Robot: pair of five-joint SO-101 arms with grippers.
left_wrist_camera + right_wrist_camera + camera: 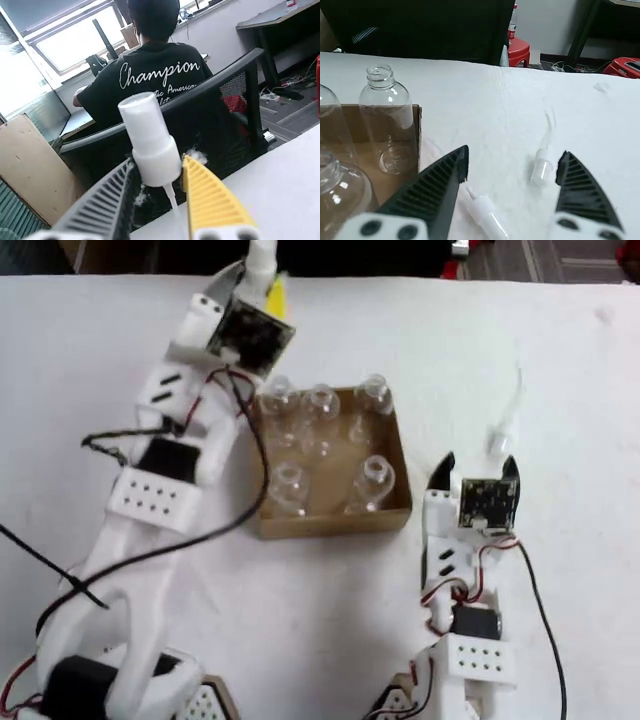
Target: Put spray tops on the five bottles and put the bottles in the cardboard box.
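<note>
Several clear, uncapped bottles stand in the shallow cardboard box at mid-table. My left gripper is at the table's far edge, beyond the box, shut on a white spray top held upright between its grey and yellow fingers, the dip tube hanging down. My right gripper sits low to the right of the box, open. Between its black fingers a spray top lies on the cloth, and another spray top lies nearer. One bottle stands in the box's near corner.
The white cloth covers the table, with free room right of the box and in front of it. Black cables trail from the left arm beside the box. Beyond the far edge stand a black mesh chair and a red stool.
</note>
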